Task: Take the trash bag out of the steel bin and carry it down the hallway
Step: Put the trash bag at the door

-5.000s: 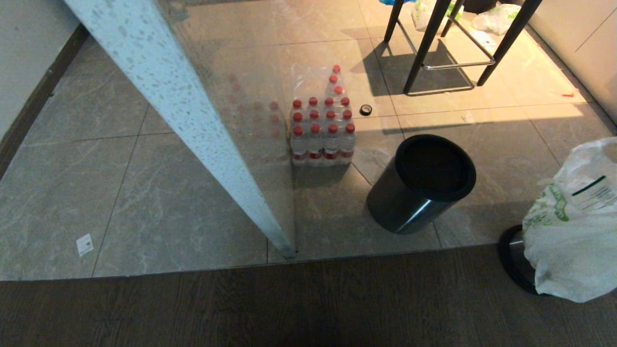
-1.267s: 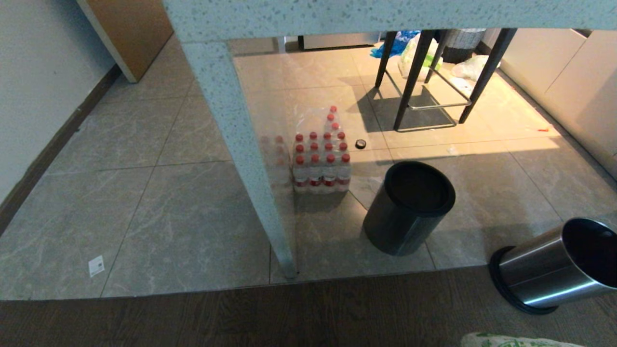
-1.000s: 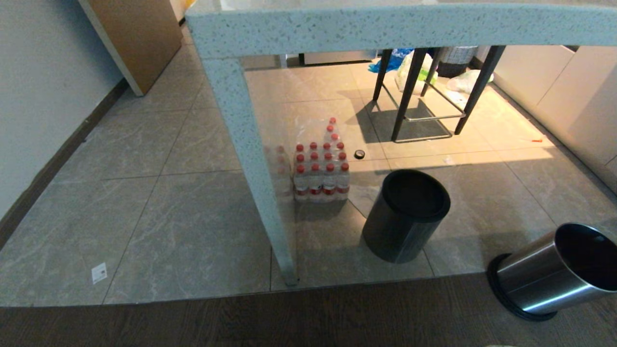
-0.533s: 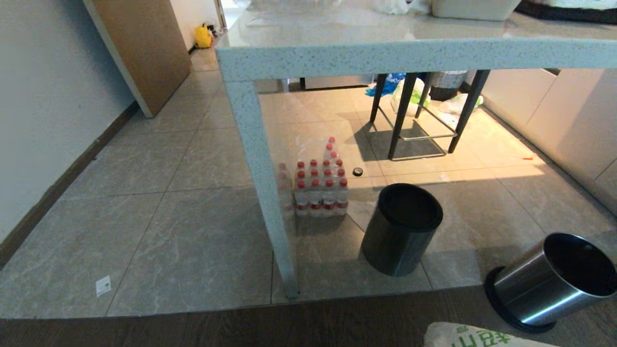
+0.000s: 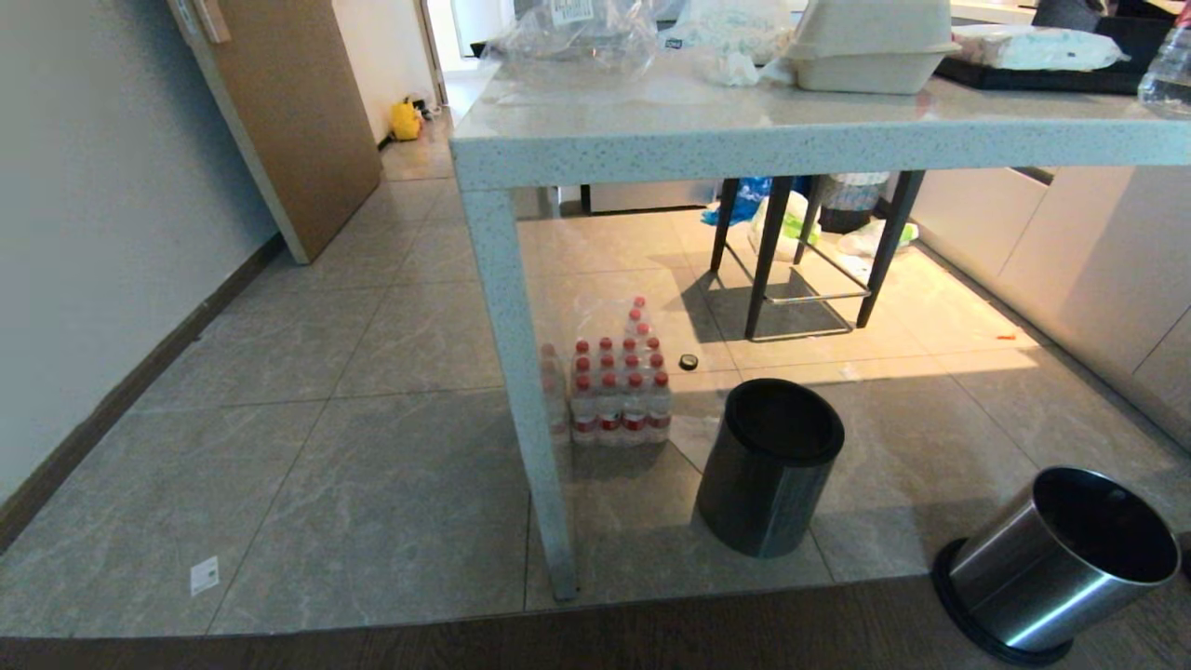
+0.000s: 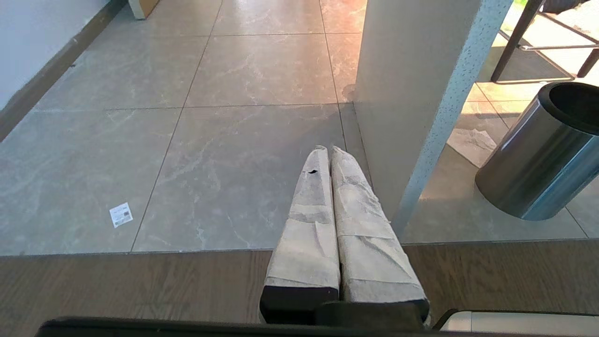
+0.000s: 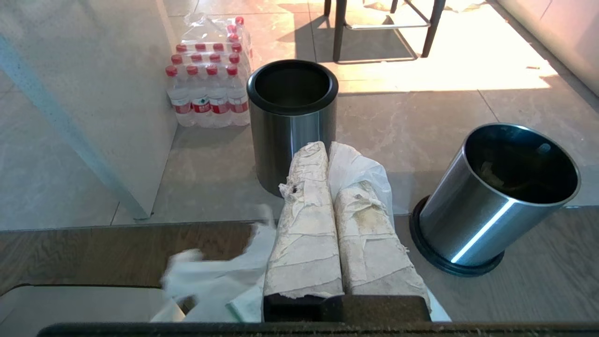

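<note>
Already the bag is out, to judge by the head view: the steel bin (image 5: 1056, 558) stands empty at the near right, on the edge of the wooden floor, with a second, dark bin (image 5: 768, 465) upright just left of it beside a pack of water bottles (image 5: 619, 391) and the table leg (image 5: 521, 372). Neither arm shows there.

From the left wrist, the left gripper (image 6: 326, 152) hangs with its padded fingers pressed together on nothing, over the seam between wood and tile.

From the right wrist, the right gripper (image 7: 327, 147) is clamped on thin white plastic, the trash bag (image 7: 220, 276), whose loose folds spill below it, near the steel bin.

So removal looks done and carrying is in hand. Next, the base must turn away from the table toward the hallway, visible past the door in the head view, keeping the grip firm.
</note>
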Robot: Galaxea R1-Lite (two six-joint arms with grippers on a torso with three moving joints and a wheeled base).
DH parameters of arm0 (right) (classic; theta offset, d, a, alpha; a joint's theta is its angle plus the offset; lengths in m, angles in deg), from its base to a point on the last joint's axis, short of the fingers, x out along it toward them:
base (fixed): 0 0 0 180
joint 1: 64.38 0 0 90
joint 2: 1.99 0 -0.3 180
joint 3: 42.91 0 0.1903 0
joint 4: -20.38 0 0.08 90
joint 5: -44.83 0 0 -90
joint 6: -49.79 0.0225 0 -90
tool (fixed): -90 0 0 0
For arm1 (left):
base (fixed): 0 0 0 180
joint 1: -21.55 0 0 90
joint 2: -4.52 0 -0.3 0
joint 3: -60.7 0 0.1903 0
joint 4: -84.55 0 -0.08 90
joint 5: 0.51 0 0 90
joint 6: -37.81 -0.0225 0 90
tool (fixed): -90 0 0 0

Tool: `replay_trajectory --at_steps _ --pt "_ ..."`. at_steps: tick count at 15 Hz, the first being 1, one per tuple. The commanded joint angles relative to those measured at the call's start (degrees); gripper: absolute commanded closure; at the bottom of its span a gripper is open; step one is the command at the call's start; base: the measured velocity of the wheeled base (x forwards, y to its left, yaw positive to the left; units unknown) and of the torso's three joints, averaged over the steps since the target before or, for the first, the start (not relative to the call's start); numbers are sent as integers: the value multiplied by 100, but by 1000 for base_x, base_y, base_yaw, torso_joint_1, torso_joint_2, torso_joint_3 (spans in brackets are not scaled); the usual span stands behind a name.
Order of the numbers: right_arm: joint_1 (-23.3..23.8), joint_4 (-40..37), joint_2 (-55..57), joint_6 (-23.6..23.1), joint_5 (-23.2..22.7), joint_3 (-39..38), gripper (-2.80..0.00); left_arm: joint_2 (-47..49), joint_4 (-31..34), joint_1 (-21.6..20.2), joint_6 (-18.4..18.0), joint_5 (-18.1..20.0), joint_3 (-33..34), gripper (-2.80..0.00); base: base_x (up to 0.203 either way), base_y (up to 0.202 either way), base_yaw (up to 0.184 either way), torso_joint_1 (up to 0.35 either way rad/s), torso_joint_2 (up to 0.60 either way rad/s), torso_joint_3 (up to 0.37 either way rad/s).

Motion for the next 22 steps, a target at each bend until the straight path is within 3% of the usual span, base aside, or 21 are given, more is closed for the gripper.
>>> replay_trajectory --at_steps 1,10,22 --pt "0 -3 10 -8 -5 1 0 0 2 0 -11 -2 0 0 0 0 0 -1 2 40" --pt "2 -3 10 -8 2 1 0 2 2 0 24 -11 0 0 0 8 -1 0 1 0" --pt "2 -3 10 -1 -7 1 0 9 2 0 42 -11 0 0 0 184 -1 1 2 4"
